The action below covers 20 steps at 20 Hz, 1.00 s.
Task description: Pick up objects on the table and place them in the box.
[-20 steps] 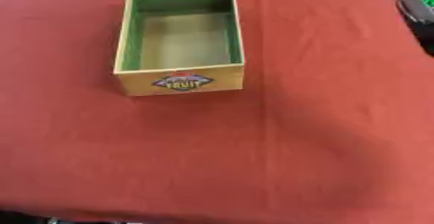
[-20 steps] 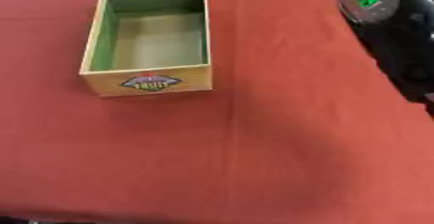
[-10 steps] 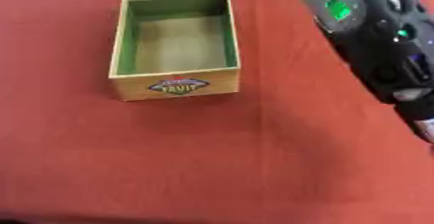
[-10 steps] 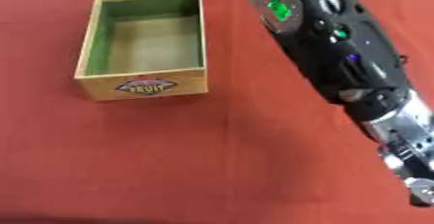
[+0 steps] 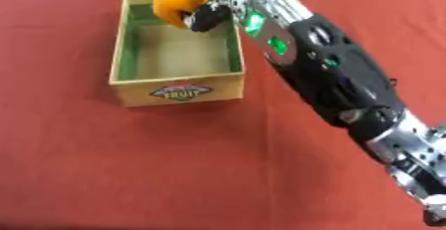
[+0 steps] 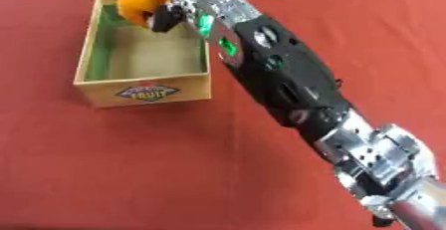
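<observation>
The right arm (image 5: 331, 74) comes in from the lower right and stretches diagonally across the red cloth (image 5: 174, 164) up to the far end of the box (image 5: 178, 93). It's mostly black with green lights glowing on the forearm and silver joints down near the bottom edge. The right hand (image 5: 209, 12) is up at the top of the frame with its fingers curled round an orange (image 5: 177, 2), so it's grasping that. The orange sits in the air above the box's far end, roughly over the back wall and a little left of the middle; it isn't resting on the box floor. The box is a wooden crate type thing, open on top, green on the inner walls, brownish floor, with a "FRUIT" label (image 6: 146, 93) on the near side. It looks like nothing is lying in the part of the box I can see, though the hand and orange hide the far corner. The box sits on the cloth toward the upper left, long side running away from the camera. No left hand shows in either view.
</observation>
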{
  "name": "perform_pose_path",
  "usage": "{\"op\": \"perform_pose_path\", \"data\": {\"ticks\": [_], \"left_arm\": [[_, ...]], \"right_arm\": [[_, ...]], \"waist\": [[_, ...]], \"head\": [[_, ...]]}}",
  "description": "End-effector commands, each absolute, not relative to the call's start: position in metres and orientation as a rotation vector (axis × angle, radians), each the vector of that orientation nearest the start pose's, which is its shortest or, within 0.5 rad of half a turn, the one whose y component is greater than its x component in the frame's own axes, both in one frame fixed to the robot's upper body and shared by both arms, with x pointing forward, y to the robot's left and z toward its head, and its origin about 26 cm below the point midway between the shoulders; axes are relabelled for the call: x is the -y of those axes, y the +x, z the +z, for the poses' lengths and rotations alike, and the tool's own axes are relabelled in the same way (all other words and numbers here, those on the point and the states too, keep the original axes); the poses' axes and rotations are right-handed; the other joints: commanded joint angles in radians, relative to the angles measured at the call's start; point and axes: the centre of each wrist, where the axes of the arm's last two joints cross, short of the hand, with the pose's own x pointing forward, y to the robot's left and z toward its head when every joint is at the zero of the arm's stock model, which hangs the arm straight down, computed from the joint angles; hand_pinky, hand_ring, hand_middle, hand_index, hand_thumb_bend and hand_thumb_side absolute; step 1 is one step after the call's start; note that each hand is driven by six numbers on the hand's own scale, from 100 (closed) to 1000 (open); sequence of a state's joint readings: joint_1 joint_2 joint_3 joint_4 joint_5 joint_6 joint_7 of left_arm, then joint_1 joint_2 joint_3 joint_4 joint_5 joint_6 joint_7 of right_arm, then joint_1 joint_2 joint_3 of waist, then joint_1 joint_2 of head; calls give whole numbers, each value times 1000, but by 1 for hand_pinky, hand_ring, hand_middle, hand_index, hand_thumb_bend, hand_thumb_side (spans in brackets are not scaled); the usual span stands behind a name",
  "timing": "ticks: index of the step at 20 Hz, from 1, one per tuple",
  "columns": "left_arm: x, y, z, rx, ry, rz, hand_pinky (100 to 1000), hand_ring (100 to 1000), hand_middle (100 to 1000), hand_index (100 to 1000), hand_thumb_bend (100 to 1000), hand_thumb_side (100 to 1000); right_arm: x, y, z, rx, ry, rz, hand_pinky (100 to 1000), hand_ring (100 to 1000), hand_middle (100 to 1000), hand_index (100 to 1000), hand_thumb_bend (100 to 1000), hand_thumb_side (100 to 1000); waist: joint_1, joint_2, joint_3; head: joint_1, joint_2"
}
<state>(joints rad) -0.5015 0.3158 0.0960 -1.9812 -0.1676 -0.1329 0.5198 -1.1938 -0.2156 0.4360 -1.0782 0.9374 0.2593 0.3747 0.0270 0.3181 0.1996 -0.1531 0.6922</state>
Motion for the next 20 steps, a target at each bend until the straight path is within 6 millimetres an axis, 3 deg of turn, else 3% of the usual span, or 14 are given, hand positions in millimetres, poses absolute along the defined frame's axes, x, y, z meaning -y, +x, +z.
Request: {"op": "perform_pose_path", "data": {"ticks": [1, 8, 10, 13, 18, 20], "left_arm": [[-260, 310, 270, -3421, -695, -326, 599, 604, 690, 825, 125, 904], [-260, 310, 270, -3421, -689, -332, 599, 604, 690, 825, 125, 903], [-260, 310, 270, -3422, -687, -332, 598, 604, 690, 825, 124, 903], [-260, 310, 270, -3423, -688, -332, 598, 604, 690, 825, 122, 903], [-260, 310, 270, -3423, -689, -332, 599, 604, 690, 825, 122, 902], [-260, 310, 270, -3423, -688, -331, 599, 604, 690, 825, 122, 902]], "right_arm": [[70, 455, 281, 1581, -1041, 1510, 727, 732, 489, 679, 100, 210], [69, 469, 263, 1441, -1023, 1627, 785, 832, 685, 816, 100, 173], [68, 471, 261, 1416, -1010, 1662, 816, 866, 747, 902, 100, 127], [67, 471, 263, 1397, -999, 1707, 845, 898, 797, 1000, 100, 260], [66, 470, 271, 1385, -1005, 1752, 866, 918, 852, 1000, 100, 442], [66, 470, 273, 1378, -1025, 1762, 870, 924, 863, 1000, 186, 509]], "waist": [[1, -18, 4], [0, -15, 9], [0, -14, 9], [0, -13, 8], [1, -13, 6], [0, -14, 5]], "head": [[-5, -9], [-11, -9], [-11, -8], [-11, -6], [-10, -5], [-10, -4]]}}
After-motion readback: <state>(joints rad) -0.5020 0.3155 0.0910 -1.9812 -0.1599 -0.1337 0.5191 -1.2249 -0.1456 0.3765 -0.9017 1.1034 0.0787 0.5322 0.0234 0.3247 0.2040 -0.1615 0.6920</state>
